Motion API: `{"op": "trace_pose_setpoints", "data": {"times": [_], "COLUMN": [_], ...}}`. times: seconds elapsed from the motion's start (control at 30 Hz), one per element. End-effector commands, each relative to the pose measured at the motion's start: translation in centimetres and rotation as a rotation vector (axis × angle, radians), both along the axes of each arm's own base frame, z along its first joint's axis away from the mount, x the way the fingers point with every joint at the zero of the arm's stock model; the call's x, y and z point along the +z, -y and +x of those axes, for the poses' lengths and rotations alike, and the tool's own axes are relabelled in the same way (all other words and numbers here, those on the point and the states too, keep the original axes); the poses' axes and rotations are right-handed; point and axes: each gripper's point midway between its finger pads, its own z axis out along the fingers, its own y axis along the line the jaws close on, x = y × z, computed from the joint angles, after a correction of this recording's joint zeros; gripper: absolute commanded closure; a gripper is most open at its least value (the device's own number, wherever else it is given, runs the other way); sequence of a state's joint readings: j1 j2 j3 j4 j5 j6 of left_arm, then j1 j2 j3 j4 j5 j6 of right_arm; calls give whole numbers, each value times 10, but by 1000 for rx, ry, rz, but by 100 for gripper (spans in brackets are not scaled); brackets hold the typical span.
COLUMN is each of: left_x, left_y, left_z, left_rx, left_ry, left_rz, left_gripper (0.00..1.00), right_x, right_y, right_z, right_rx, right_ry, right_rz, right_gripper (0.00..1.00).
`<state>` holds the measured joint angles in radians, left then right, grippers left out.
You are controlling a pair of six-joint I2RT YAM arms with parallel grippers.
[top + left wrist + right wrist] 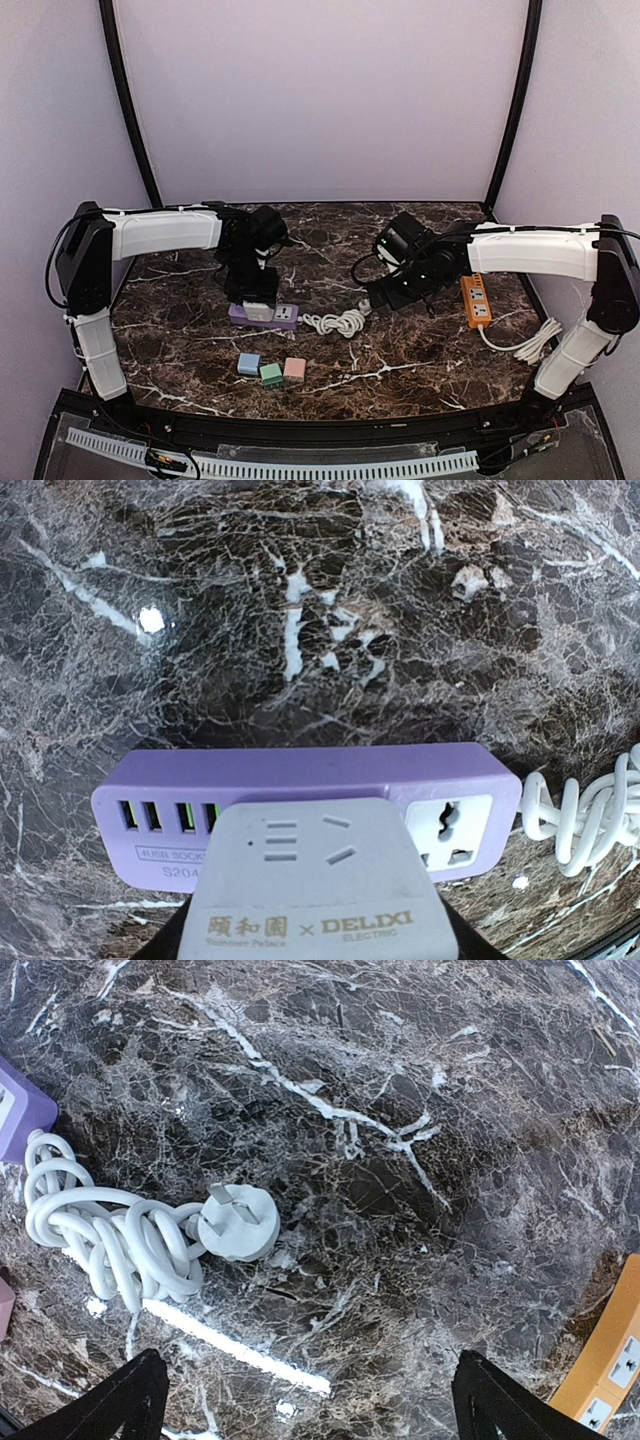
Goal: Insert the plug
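My left gripper [250, 292] is shut on the plug [315, 880], a pale grey block with gold DELIXI lettering and socket slots on its top face. The plug [258, 311] sits low over the left socket of the purple power strip [300, 775], hiding that socket; whether its pins are in cannot be seen. The strip [285, 318] shows USB ports [165, 815] on its left and one free white socket [455, 830] on its right. My right gripper [310, 1405] hangs open over bare marble, its black fingertips [135, 1400] far apart, holding nothing.
The strip's white cable lies coiled [110, 1230] to its right, its three-pin end [238, 1225] pins up. An orange power strip [475, 300] with a white cord [530, 345] lies at the right. Blue [248, 364], green [270, 374] and pink [294, 368] cubes sit near the front.
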<state>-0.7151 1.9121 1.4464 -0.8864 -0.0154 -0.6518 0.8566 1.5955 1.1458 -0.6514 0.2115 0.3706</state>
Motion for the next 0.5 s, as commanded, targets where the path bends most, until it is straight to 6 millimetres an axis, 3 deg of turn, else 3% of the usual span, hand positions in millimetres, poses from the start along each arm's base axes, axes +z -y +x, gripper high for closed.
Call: {"op": "trace_pose_setpoints", "data": {"times": [0.0, 0.2, 0.47], "left_x": [-80, -97, -99], "left_y": [-20, -9, -25], "left_z": [-18, -18, -21], "left_rx": [117, 39, -67], "left_ry": [-119, -171, -230], "left_rz": [80, 67, 120], "left_gripper": [99, 99, 95], "right_x": [-1, 0, 4], "right_y": [2, 0, 1], "right_z": [4, 6, 9], "right_rx": [7, 15, 18], "right_ry": [7, 10, 27], "right_rz": [-18, -29, -40], "right_gripper": [1, 1, 1]}}
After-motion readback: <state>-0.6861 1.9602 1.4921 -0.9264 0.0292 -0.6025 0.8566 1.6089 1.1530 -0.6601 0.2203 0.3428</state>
